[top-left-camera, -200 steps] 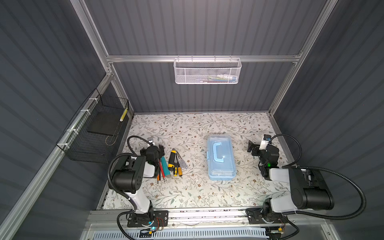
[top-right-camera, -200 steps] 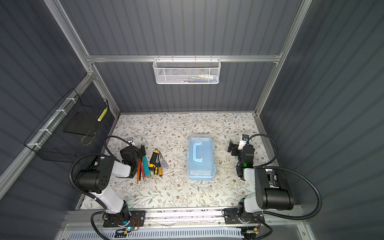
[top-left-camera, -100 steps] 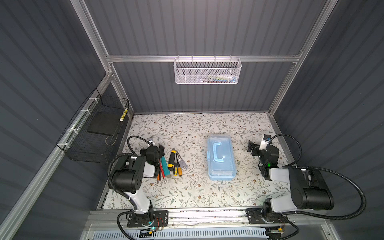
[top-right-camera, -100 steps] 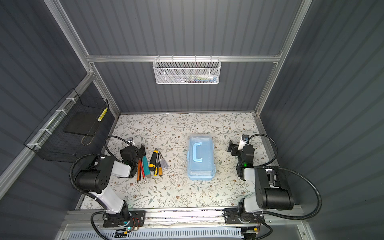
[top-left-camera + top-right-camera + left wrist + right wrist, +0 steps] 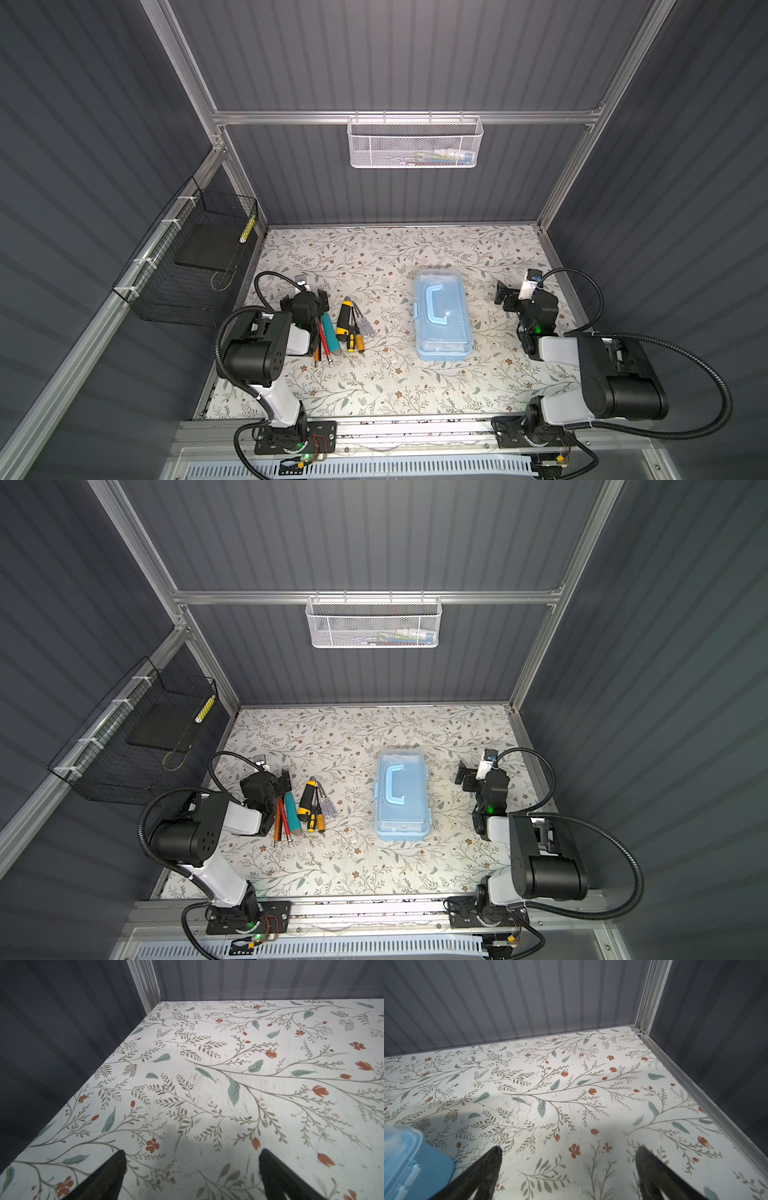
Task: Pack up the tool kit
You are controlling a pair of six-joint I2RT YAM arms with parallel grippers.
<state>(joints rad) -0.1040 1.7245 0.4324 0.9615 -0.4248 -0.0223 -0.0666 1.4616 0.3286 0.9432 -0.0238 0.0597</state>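
On the floral-patterned counter (image 5: 374, 386), I have both arms folded low near their own sides. My left end effector (image 5: 191, 1157) has its fingers spread wide, with only bare counter showing between them. My right end effector (image 5: 568, 1153) stands just as wide apart and also grips nothing.

The small rectangular light-blue plastic box (image 5: 442, 316) with its clear lid shut sits flat between the two arms in both top views, its long axis running from the front edge toward the back wall. Its arched light-blue handle (image 5: 395, 785) lies folded on the lid, with the open side of the arch facing the right arm. The box is apart from the right end effector and nearer to it than to the left one; one corner (image 5: 409, 1157) shows close beside a finger in the right wrist view.

The loose tools lie in a row, pointing roughly front to back. The yellow-and-black screwdrivers (image 5: 347, 322) and the teal utility knife (image 5: 330, 332) rest just beside the left end effector, between it and the box, and touch neither.
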